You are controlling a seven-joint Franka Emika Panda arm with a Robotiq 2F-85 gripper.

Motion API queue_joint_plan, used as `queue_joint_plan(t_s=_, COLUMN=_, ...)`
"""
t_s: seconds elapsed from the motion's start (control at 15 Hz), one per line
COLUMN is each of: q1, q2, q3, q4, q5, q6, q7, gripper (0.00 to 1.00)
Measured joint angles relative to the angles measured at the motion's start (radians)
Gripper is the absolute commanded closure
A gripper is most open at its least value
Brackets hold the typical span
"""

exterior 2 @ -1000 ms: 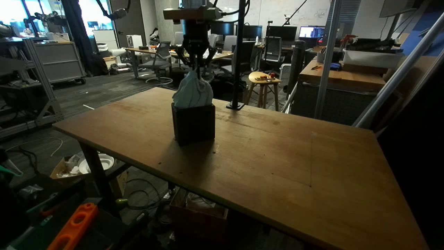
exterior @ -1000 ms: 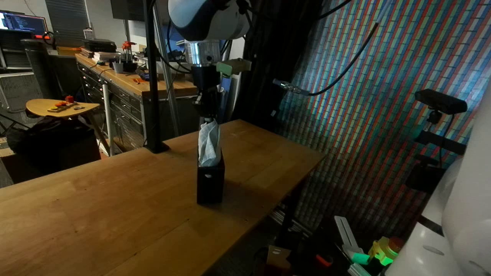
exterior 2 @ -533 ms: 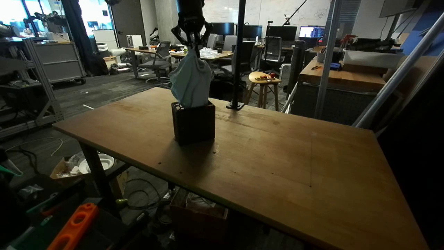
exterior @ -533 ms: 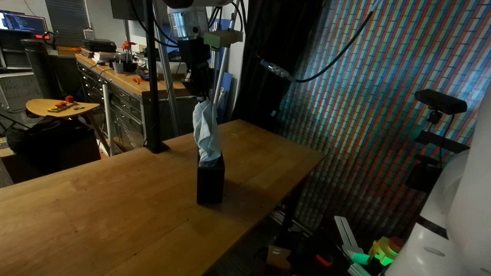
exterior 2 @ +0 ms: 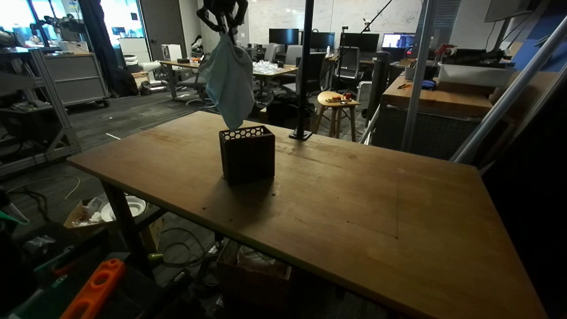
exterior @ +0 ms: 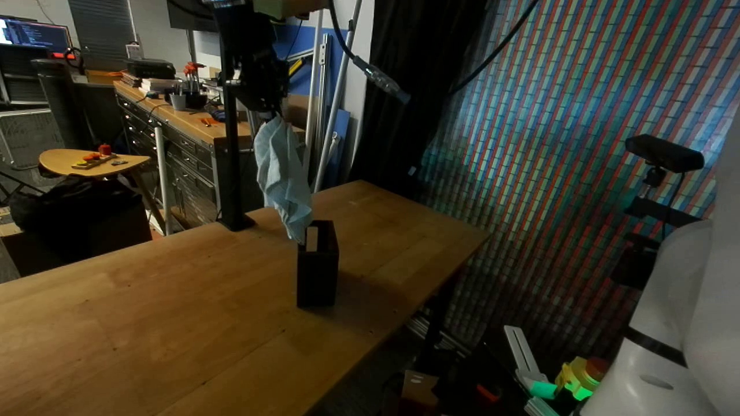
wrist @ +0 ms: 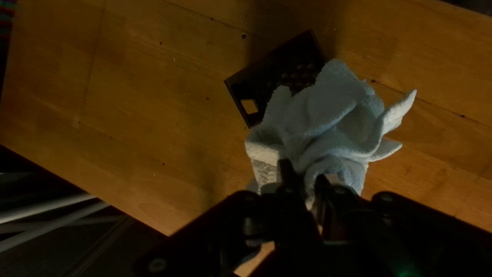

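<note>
The gripper (wrist: 303,173) narrowly pinches the top of a pale blue cloth (exterior 2: 230,79). The cloth's lower end, inside the black box (exterior 2: 248,157) half a second ago, now hangs by the rim's left side in both exterior views, contact unclear; lifting out looks nearly done. The gripper is higher, farther left, tilted slightly, fingers down. The box stands on the table (exterior 2: 376,199).

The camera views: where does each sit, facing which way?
An exterior view: outside the robot, looking across a brown wooden table; black end effector shows.
An exterior view: outside, facing a wood-topped workbench; end effector and, likely, white arm show.
Wrist view: wrist-mounted, looking down at pale blue cloth; end effector at bottom.
Both exterior views share cloth, table, black rectangular box.
</note>
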Motion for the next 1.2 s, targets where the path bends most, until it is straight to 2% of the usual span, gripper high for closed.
queue_joint_plan(t_s=0.53, q1=0.107, q2=0.11, q3=0.04, q4=0.225, q5=-0.058, q6=-0.065, q7=0.07, gripper=0.9)
queue_joint_plan(t_s=1.0, q1=0.19, q2=0.294, q3=0.059, q4=0.412, q5=-0.046, q6=-0.031, q7=0.073, gripper=0.9)
queue_joint_plan(t_s=1.2, q1=0.212, q2=0.372, q3=0.077, q4=0.452, q5=-0.019, q6=0.009, q7=0.072, gripper=0.9)
